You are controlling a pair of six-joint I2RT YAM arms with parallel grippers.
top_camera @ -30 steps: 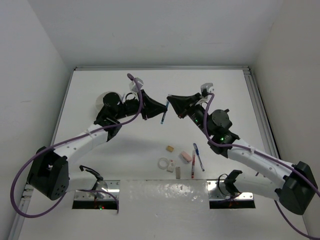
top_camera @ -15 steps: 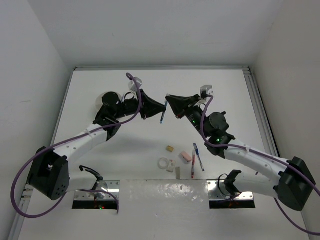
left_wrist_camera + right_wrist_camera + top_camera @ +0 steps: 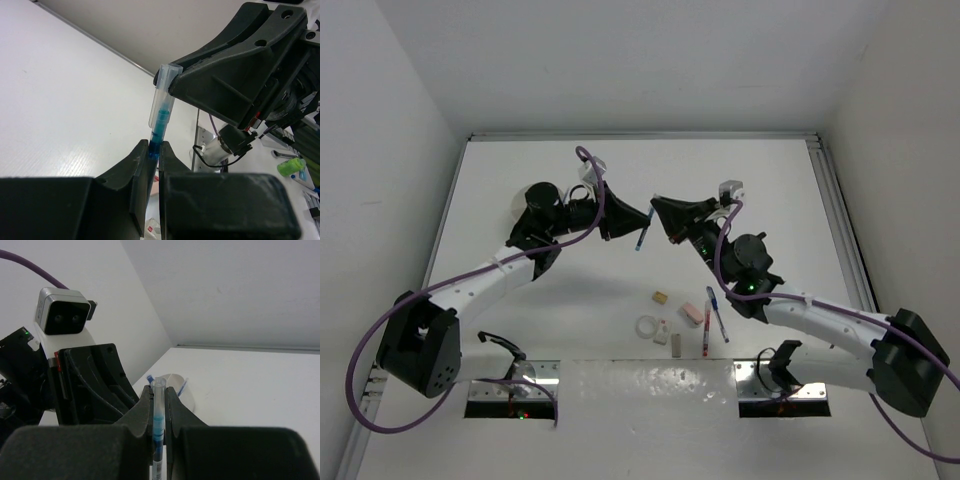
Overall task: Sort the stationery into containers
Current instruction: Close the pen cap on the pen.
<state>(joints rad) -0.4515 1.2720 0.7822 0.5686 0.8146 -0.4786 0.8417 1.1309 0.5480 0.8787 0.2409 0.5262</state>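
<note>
A blue pen (image 3: pixel 641 234) with a clear cap hangs in the air between my two grippers. My left gripper (image 3: pixel 642 218) is shut on its blue middle. My right gripper (image 3: pixel 656 204) has its fingers (image 3: pixel 146 402) pressed on either side of the capped end (image 3: pixel 158 410). The round white tub (image 3: pixel 172 385) stands behind, with blue pens in it, and the left arm mostly hides the tub (image 3: pixel 586 190) in the top view. On the table lie a tan block (image 3: pixel 660 297), a tape ring (image 3: pixel 646 326), a pink eraser (image 3: pixel 692 313), a white eraser (image 3: pixel 676 340), a red pen (image 3: pixel 706 338) and another blue pen (image 3: pixel 718 315).
A raised rail (image 3: pixel 840 230) runs along the table's right edge. Two metal mounting plates (image 3: pixel 510 395) sit at the near edge by the arm bases. White walls close in the table at the back and on both sides.
My right arm has shifted left and bent further toward the left gripper. The pen and the left gripper have edged slightly left. Both sets of fingers stay at the pen.
</note>
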